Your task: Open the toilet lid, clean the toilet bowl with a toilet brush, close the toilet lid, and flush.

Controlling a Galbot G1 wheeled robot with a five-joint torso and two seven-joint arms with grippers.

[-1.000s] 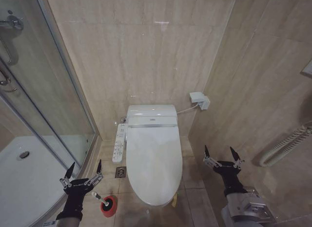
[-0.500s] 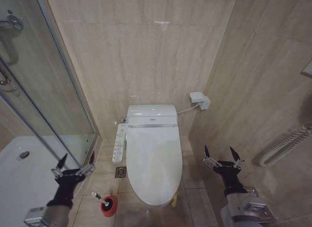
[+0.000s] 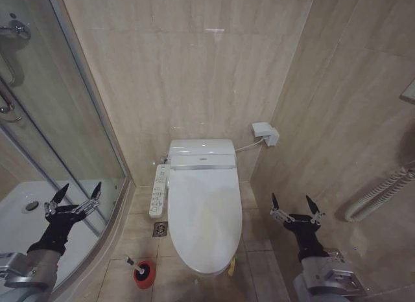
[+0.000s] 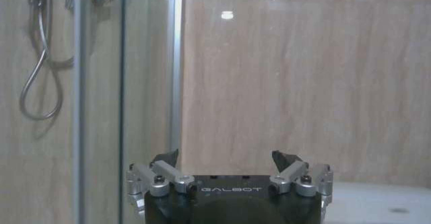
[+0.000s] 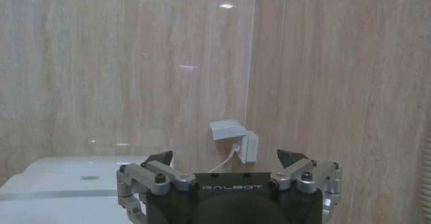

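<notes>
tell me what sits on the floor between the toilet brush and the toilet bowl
In the head view, bare beige floor tile separates the toilet brush in its red holder from the toilet bowl. A small square floor drain lies farther back, beside the bowl.

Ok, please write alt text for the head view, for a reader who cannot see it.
A white toilet with the toilet lid shut stands against a beige tiled wall. The toilet brush sits in its red holder on the floor beside it. The left pincer hangs open by the glass shower door, the right pincer open near the right wall.
</notes>
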